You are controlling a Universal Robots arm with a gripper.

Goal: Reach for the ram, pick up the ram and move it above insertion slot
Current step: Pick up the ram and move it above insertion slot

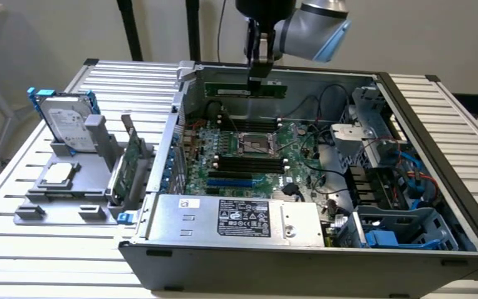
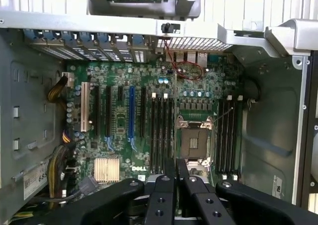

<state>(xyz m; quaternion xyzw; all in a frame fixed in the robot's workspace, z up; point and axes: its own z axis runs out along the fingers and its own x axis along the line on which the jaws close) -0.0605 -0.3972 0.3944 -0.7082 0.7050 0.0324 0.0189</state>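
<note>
Above the open computer case [image 1: 438, 205], toward twelve o'clock of the motherboard [image 1: 251, 156], the gripper [image 1: 258, 80] is gripping the ram [image 1: 246, 91] by its top edge, fingers [image 2: 167, 178] clamped together, hanging it level so its lower edge is facing the memory slots [image 1: 248, 165] below.
</note>
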